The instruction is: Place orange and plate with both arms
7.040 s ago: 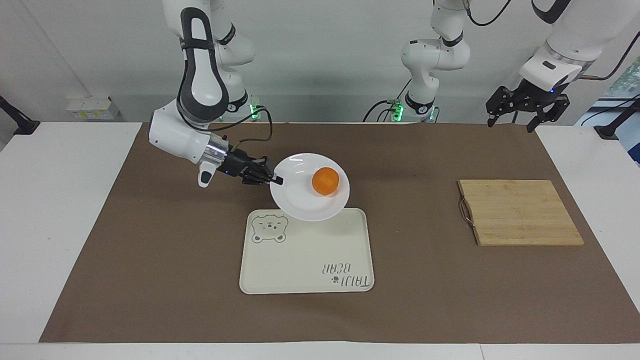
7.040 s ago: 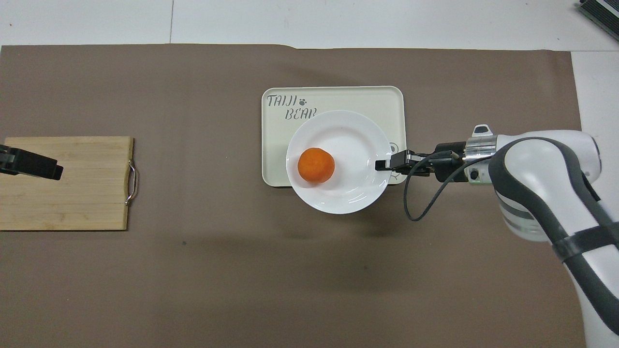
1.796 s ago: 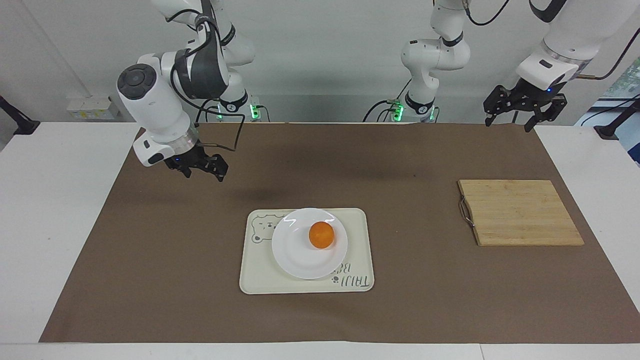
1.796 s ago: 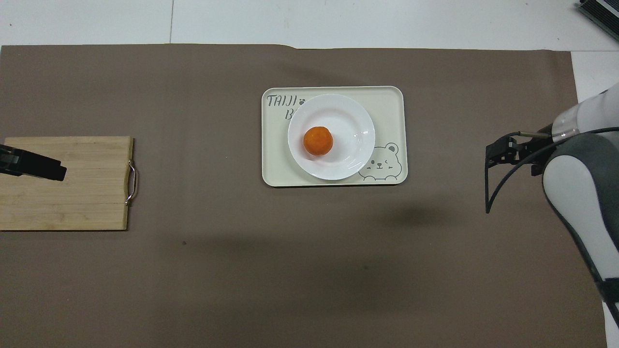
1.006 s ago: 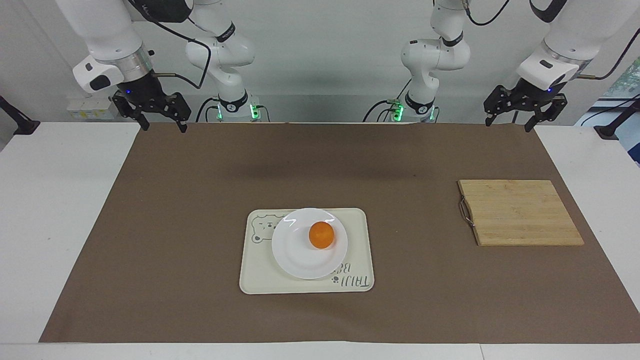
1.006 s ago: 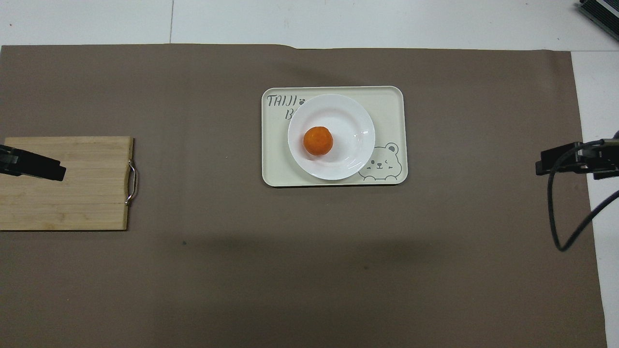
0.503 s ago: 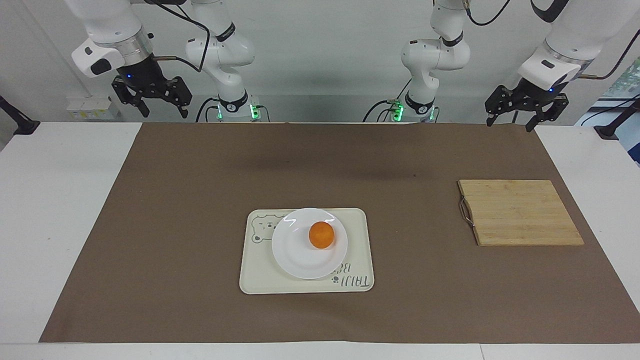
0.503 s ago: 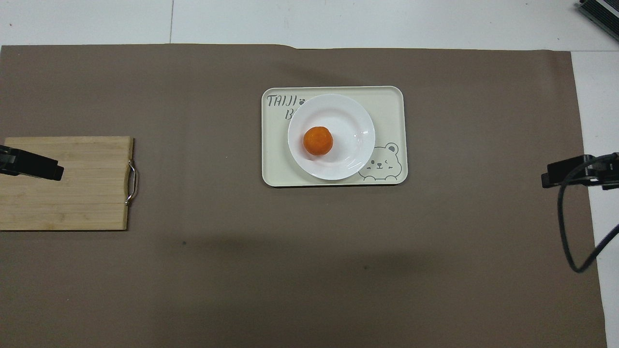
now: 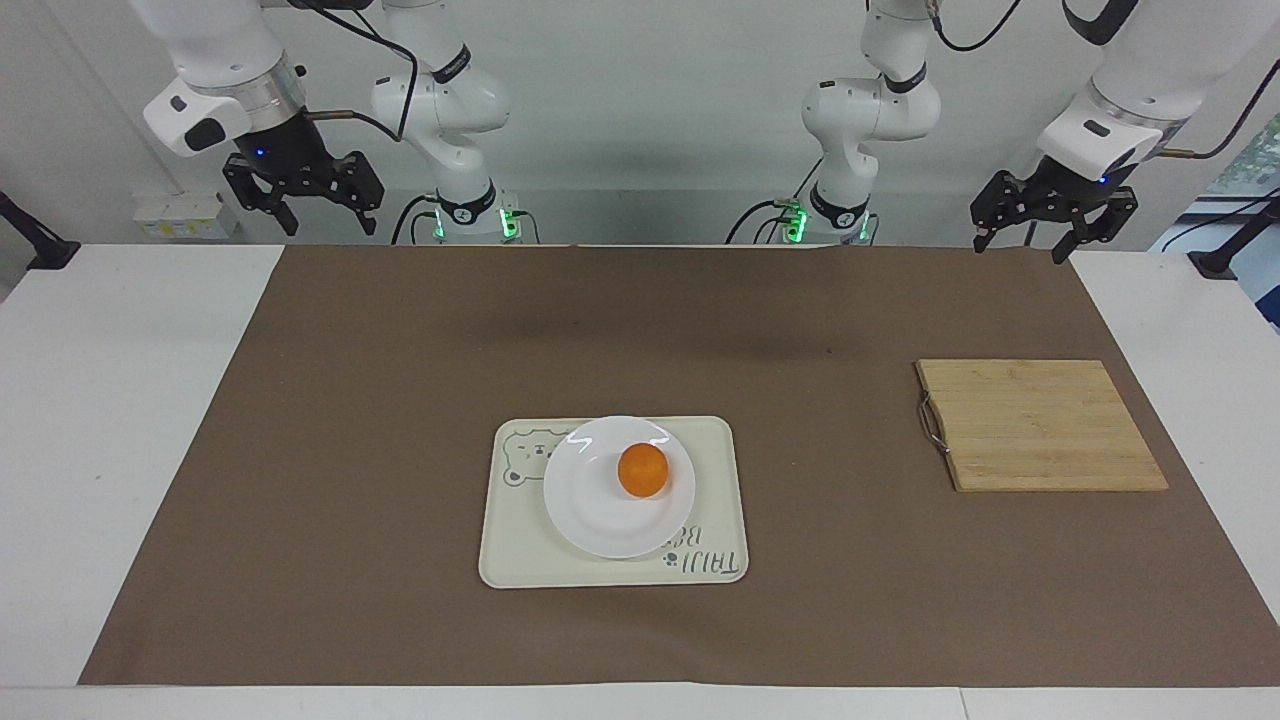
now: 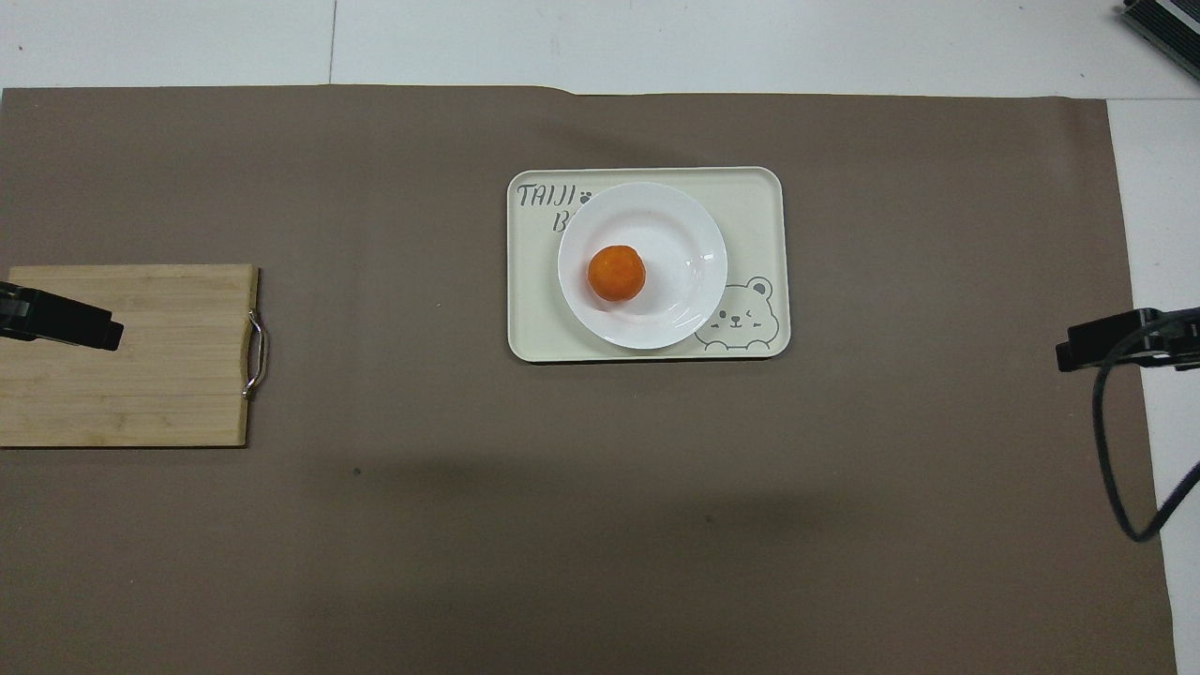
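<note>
With the plate [image 9: 618, 487] and orange [image 9: 643, 470] set on the tray [image 9: 520, 560], both arms have been raised at upper frame, jaws released; placement looks done.

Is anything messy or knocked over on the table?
Nothing is spilled or tipped. The orange sits on the white plate, and the plate lies flat on the bear tray, covering part of its lettering. The wooden cutting board lies flat toward the left arm's end.
</note>
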You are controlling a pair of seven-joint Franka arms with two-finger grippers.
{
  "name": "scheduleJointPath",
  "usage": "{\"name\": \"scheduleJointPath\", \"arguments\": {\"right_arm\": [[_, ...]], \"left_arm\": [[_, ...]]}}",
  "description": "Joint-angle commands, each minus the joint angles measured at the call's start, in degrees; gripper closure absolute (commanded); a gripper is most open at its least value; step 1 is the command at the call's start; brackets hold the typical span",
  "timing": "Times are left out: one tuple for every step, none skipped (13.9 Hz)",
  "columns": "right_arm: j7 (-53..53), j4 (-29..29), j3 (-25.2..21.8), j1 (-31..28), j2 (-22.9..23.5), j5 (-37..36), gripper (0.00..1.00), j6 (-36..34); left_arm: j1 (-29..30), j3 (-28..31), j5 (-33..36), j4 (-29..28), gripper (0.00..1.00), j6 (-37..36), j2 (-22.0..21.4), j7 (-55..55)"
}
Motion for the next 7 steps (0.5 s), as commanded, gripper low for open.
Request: {"name": "scheduleJointPath", "arguments": {"right_arm": [[-1.3,-0.9,0.6,-0.5,-1.5,-1.9,0.00,-0.5],[-1.3,-0.9,0.7,-0.4,-1.5,-1.9,0.00,-0.3],[-1.3,-0.9,0.7,-0.3,-1.5,-2.0,0.00,-0.1],[-1.3,-1.0,0.7,-0.1,-1.5,-2.5,0.00,0.2],[-1.3,-1.0,0.7,0.0,-1.5,-3.3,0.00,0.2],[-1.3,-1.0,0.7,-0.1,-1.5,-3.3,0.00,0.2],[-1.2,-1.0,0.7,-0.1,-1.6,-3.3,0.00,0.1]], "left_arm": [[0.4,-0.2,-0.2,-0.8,0.00,-0.3,-1.0,-0.3],[0.4,-0.2,-0.2,-0.8,0.00,-0.3,-1.0,-0.3],[0.4,-0.2,-0.2,-0.8,0.00,-0.3,-1.0,-0.3],[0.4,-0.2,-0.2,-0.8,0.00,-0.3,-1.0,-0.3],[0.4,-0.2,-0.2,-0.8,0.00,-0.3,-1.0,-0.3],[0.4,-0.2,-0.2,-0.8,0.00,-0.3,-1.0,-0.3],[0.4,-0.2,-0.2,-0.8,0.00,-0.3,-1.0,-0.3]]}}
